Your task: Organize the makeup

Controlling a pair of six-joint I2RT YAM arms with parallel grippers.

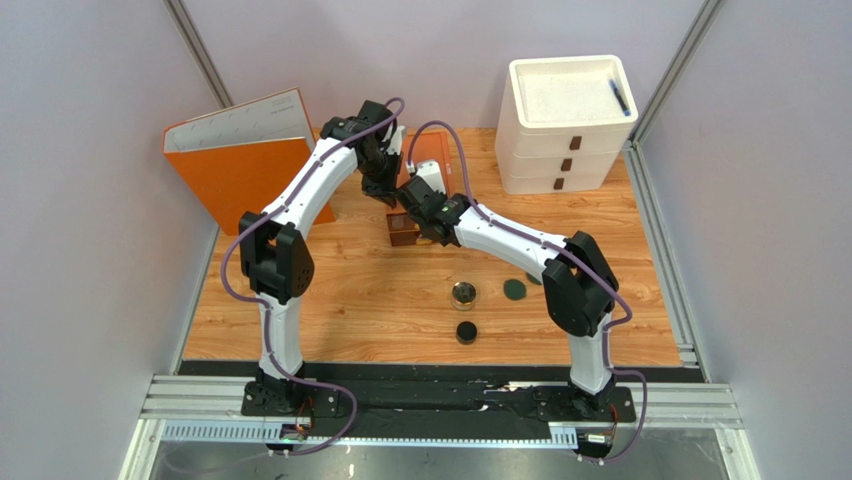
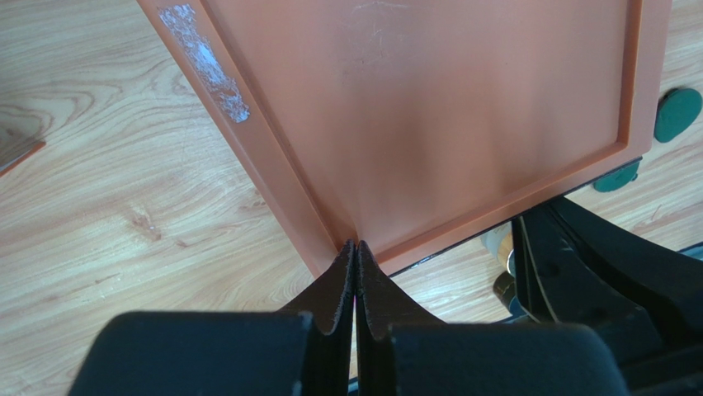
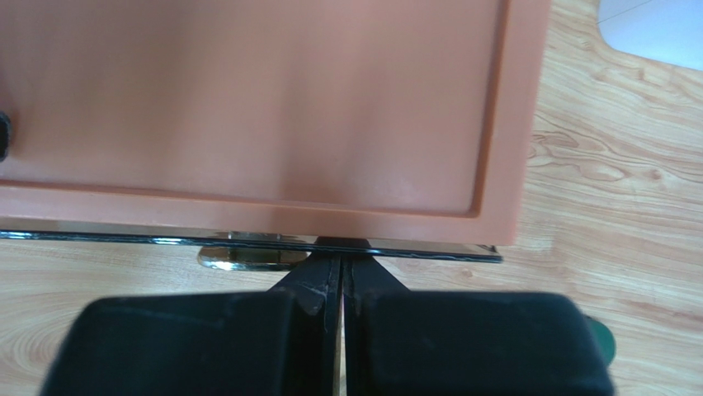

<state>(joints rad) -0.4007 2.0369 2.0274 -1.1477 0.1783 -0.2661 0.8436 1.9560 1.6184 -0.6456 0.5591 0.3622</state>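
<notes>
An orange makeup case [image 1: 404, 232] with a raised flat lid [image 1: 432, 150] stands at the table's middle back. My left gripper [image 1: 385, 190] is shut, its tips at a corner of the orange panel [image 2: 429, 107]. My right gripper [image 1: 412, 203] is shut, its tips against the panel's glossy black edge [image 3: 247, 239]. On the wood in front lie a round gold jar [image 1: 463, 295], a small black pot [image 1: 466, 332] and a dark green disc [image 1: 514, 290]. Two green discs [image 2: 678, 114] show in the left wrist view. The tube and the slim bottles are out of view.
An orange binder [image 1: 240, 155] leans at the back left. A white drawer stack [image 1: 568, 125] stands at the back right with a black pen [image 1: 620, 97] on top. Grey walls close in on both sides.
</notes>
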